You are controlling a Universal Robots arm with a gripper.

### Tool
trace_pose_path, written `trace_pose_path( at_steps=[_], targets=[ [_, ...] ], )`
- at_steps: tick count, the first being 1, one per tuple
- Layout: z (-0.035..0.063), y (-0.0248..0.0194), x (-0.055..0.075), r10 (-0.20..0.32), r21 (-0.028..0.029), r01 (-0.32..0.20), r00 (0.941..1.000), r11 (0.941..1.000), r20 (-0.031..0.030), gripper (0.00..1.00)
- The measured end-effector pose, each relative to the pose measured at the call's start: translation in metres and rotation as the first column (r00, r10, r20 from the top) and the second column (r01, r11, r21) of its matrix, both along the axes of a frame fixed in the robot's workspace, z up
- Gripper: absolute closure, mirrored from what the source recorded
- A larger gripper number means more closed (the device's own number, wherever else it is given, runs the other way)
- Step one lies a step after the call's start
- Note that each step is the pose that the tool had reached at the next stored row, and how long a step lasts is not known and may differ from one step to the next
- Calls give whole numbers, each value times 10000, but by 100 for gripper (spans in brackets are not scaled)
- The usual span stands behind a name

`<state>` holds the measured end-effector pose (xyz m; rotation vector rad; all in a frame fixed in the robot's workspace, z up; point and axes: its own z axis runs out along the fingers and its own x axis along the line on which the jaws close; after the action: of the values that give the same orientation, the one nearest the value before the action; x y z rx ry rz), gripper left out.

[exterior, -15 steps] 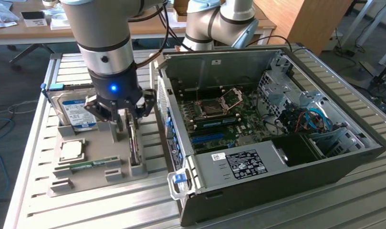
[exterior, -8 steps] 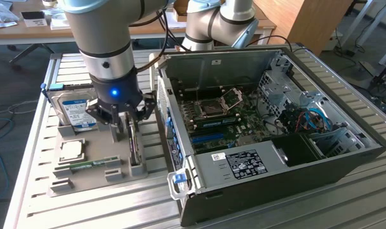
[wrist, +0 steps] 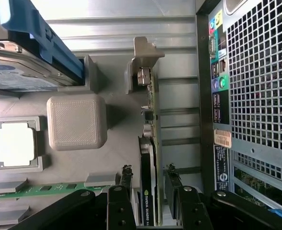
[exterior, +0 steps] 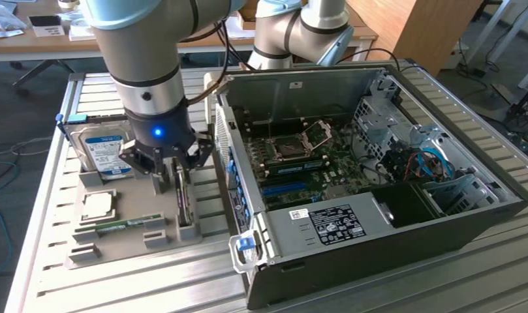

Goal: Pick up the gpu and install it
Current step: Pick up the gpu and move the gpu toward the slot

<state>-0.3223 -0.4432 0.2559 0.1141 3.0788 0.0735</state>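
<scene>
Slatted metal tabletop (exterior: 29,261) is carrying a grey parts tray (exterior: 133,199) on the exterior view's left, with the hard drive (exterior: 102,153) and memory stick (exterior: 120,225) sitting in it. Beside them the gpu (exterior: 185,205) is standing on edge in the tray, and the gripper (exterior: 173,177) is straddling it, jaws apart on either face, not clamping. A good grasp, I judge, is calling for centred contact and a straight upward pull. The arm (exterior: 146,59) is hanging vertically, wrist pointing down, just beside the open computer case (exterior: 377,195).

You see bright daylight glaring off the tabletop (exterior: 141,287) slats (washed white in the wrist view); the case (exterior: 377,251) interior lies shadowed.
</scene>
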Motion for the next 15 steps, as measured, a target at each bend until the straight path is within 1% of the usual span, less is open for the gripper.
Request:
trace_pose_path(
  at_steps=[5, 12, 15],
  targets=[
    [-73, 0, 0, 0, 0, 0, 10000, 10000, -1, 58],
    [-130, 3, 0, 0, 0, 0, 10000, 10000, 1, 58],
    [-158, 18, -1, -2, -2, 2, 10000, 10000, -2, 58]
  ],
)
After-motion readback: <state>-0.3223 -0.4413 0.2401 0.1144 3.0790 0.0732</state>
